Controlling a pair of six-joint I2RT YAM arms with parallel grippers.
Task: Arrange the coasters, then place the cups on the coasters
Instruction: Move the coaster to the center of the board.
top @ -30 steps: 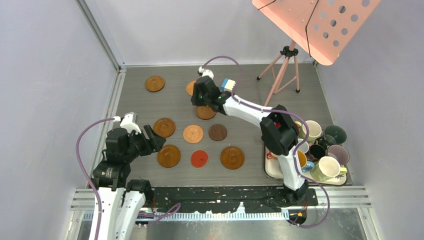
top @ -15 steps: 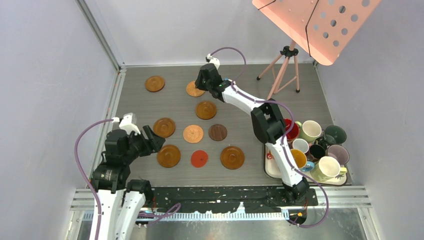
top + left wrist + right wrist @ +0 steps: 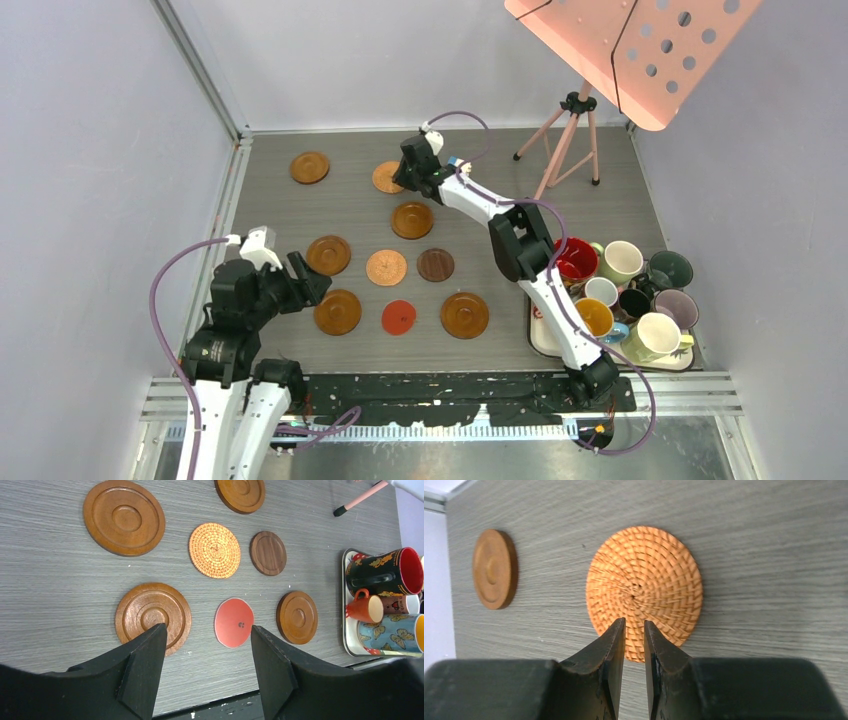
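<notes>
right hand (image 3: 634,623) perhaps on woven coaster (image 3: 646,572)

Legible text, brands, numbers: none that you can read in any view.
- Red coaster (image 3: 234,622): a small dark mark near its middle, too small to tell as letters or a sign.
- White mug (image 3: 398,603) just beside the small orange cup (image 3: 364,608): a brown printed band, blurred and unreadable.
- Black mug (image 3: 380,572) and blue mug (image 3: 387,635): pictures only, no lettering.
</notes>
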